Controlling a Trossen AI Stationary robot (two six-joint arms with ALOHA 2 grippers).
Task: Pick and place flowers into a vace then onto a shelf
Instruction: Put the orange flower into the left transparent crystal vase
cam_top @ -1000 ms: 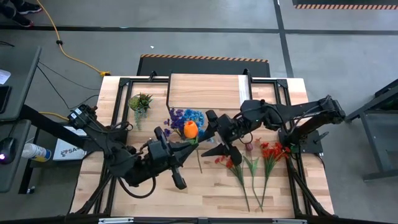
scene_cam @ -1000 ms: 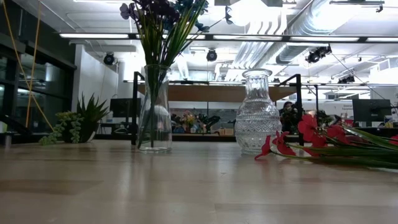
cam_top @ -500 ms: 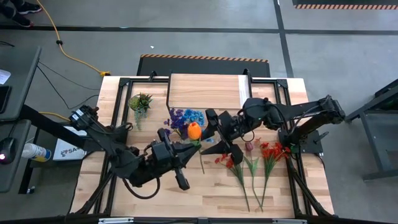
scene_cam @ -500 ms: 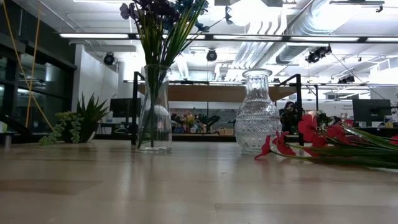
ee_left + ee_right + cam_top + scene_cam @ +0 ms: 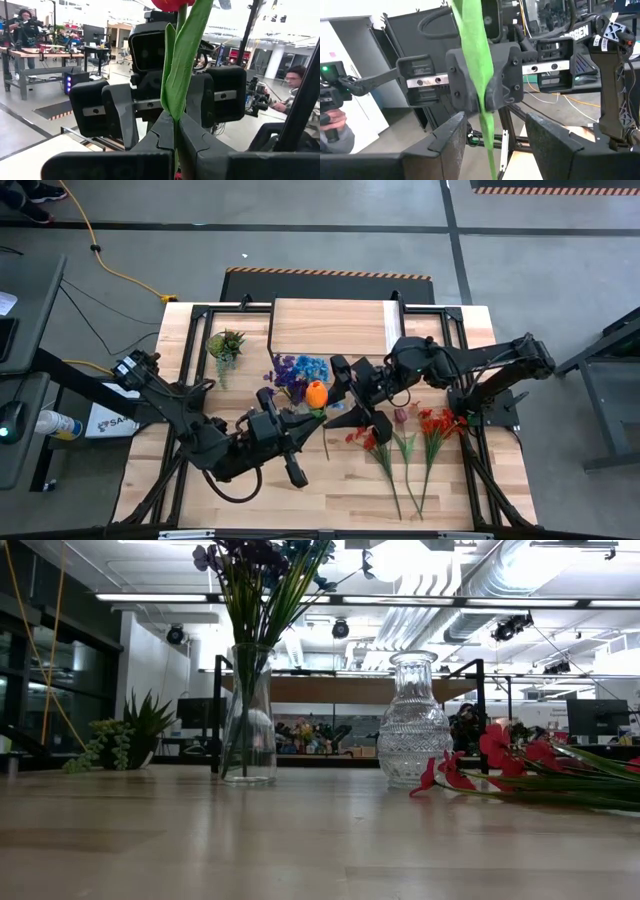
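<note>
My left gripper [image 5: 306, 414] is shut on an orange flower [image 5: 316, 393] held high over the middle of the table. It faces my right gripper [image 5: 338, 395], which is open. The right gripper's two fingers [image 5: 451, 142] stand on either side of the flower's green stem [image 5: 489, 131] without touching it. A clear vase [image 5: 248, 720] with blue and purple flowers [image 5: 298, 369] stands on the table. A cut-glass vase [image 5: 413, 722] stands beside it. The shelf [image 5: 330, 326] is at the table's far edge. The low view shows neither gripper. My left gripper pinches the flower's green stem and leaf [image 5: 175, 106] between its two fingers, a little below the bloom [image 5: 172, 4]. The fingers come level from the table's left and lie across the stem. The flower is lifted clear and stands upright, its stem running on below the fingers.
Several red flowers [image 5: 400, 442] lie on the table's right half, with a maroon bloom [image 5: 401, 416] among them. A small green spiky plant [image 5: 225, 344] stands at the far left. A person [image 5: 292, 82] sits in the room beyond the table.
My left gripper has carried the orange flower a little toward the table's right edge, closer to my right gripper. The flower stays upright in the hold.
</note>
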